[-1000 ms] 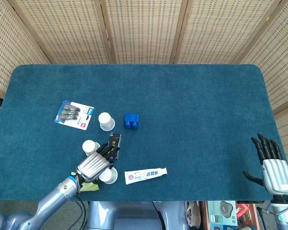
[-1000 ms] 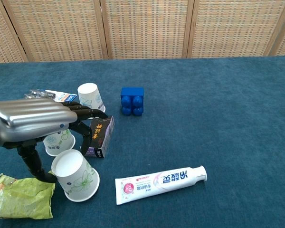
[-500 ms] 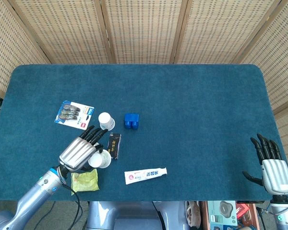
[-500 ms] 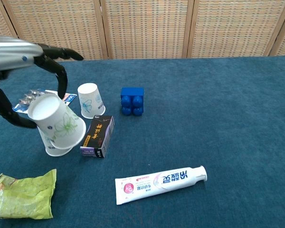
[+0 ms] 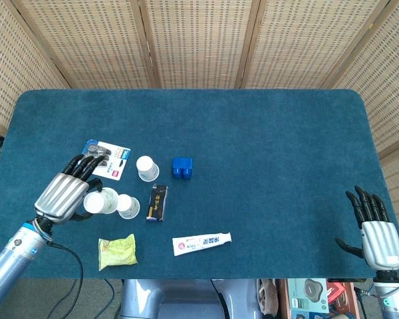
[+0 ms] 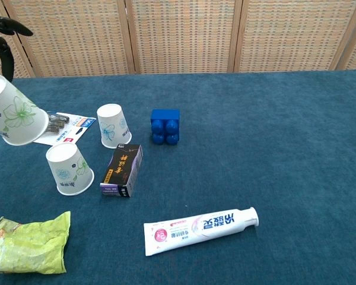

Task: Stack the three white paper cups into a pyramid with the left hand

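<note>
My left hand [image 5: 65, 191] grips a white paper cup [image 5: 100, 201] with a flower print and holds it tilted in the air above the table's left side. In the chest view this held cup [image 6: 15, 119] hangs at the far left, and only dark fingertips [image 6: 1, 27] show above it. A second cup [image 6: 69, 169] stands upside down just right of it, also seen in the head view as the cup [image 5: 128, 206]. The third cup [image 6: 113, 126] stands upside down further back, beside the battery pack. My right hand [image 5: 374, 226] is held open above the table's front right edge.
A black box [image 6: 123, 171] lies right of the second cup. A blue block [image 6: 165, 126] sits behind it. A toothpaste tube [image 6: 199, 230] and a green packet [image 6: 29, 244] lie near the front edge. A battery pack [image 6: 68, 126] lies at the back left.
My left hand has picked up the cup from near the front edge, lifted it and carried it left and back, past the second cup. The right hand has stayed put.
</note>
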`<state>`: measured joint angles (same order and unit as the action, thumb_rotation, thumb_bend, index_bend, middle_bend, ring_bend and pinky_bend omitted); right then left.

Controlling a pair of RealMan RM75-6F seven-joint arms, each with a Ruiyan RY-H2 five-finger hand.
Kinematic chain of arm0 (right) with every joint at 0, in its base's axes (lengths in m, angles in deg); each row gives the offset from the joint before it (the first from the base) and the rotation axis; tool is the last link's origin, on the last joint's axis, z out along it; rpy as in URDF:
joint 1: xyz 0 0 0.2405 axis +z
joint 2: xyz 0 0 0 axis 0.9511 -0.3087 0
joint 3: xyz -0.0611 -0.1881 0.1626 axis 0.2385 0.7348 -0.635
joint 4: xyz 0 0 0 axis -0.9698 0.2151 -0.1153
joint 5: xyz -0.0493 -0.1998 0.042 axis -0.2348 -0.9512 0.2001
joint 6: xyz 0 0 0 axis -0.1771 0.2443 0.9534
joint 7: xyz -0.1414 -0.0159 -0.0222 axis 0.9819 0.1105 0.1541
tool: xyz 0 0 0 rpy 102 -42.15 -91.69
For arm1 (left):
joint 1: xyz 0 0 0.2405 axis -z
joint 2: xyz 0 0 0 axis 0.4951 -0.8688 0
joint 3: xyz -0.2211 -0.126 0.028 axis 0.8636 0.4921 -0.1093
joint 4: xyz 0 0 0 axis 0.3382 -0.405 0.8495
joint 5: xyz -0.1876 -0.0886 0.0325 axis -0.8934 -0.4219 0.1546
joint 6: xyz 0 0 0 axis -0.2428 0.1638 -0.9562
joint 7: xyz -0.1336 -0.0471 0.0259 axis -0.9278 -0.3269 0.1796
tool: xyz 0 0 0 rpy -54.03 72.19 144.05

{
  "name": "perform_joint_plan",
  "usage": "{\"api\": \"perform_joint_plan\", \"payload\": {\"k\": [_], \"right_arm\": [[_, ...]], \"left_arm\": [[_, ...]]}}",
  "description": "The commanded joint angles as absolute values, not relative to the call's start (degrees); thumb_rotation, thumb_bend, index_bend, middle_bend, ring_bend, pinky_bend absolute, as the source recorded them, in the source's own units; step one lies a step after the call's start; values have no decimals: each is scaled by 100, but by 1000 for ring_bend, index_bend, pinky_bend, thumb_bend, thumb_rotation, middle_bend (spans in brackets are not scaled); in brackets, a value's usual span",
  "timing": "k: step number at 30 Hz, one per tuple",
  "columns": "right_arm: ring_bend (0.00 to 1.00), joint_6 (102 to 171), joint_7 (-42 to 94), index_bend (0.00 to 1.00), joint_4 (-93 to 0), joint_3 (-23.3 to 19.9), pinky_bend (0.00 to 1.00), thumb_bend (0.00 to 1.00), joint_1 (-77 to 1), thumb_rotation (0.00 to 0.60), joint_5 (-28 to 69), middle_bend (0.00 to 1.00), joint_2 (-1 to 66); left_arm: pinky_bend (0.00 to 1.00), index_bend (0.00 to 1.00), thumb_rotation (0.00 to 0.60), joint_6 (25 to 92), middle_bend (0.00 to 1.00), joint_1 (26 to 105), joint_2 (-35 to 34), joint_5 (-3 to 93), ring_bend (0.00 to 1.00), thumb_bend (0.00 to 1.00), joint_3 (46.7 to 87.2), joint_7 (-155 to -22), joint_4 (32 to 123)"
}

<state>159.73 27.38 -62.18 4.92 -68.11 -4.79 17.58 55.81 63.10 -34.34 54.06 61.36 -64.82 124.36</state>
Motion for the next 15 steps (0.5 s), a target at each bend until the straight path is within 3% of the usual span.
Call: {"api": "perform_joint_plan", "payload": {"k": [1,15], "right_arm": [[0,15968,2752,0,-6222,490,0,0,-6810,600,-472,0,1759],[0,15962,2708,0,-6223,474,0,0,-6816,600,-438,0,1743]], "left_arm": [[0,448,600,5355,0,6292,-3394,5091,0,156,6100,-6626,12040],[0,448,600,4800,0,6533,-2697,4312,0,156,6126,-6608,11123]]}}
